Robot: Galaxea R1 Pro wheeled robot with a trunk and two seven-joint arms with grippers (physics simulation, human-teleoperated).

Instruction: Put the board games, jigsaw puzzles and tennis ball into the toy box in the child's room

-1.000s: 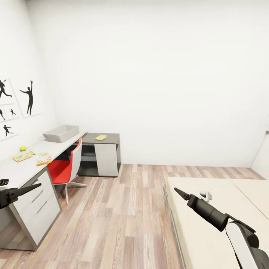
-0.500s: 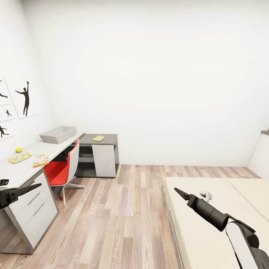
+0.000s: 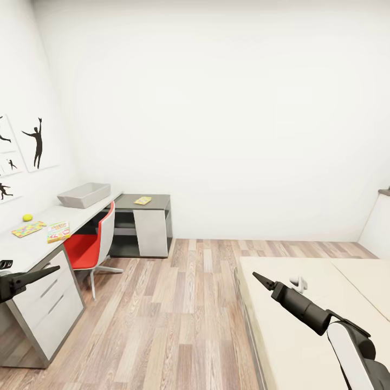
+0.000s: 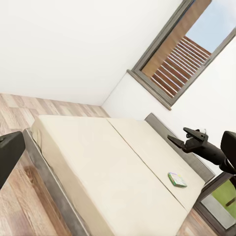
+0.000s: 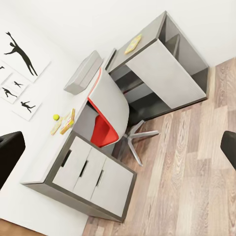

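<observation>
Two hands raised over floor and bed: left hand (image 3: 51, 269) and right hand (image 3: 255, 277), each open, holding nothing. On the worktop (image 3: 32, 246): toy box (image 3: 84, 195) at the far end, tennis ball (image 3: 27, 218) by the wall edge, jigsaw puzzle (image 3: 28, 228) and board game (image 3: 58, 232) near mid-length. On the bed (image 4: 113, 172), another board game (image 4: 177, 179) near the headboard edge.

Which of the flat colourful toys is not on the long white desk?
The yellowish flat sheet lies alone on the lower dark-topped cabinet; the other two are on the desk.
</observation>
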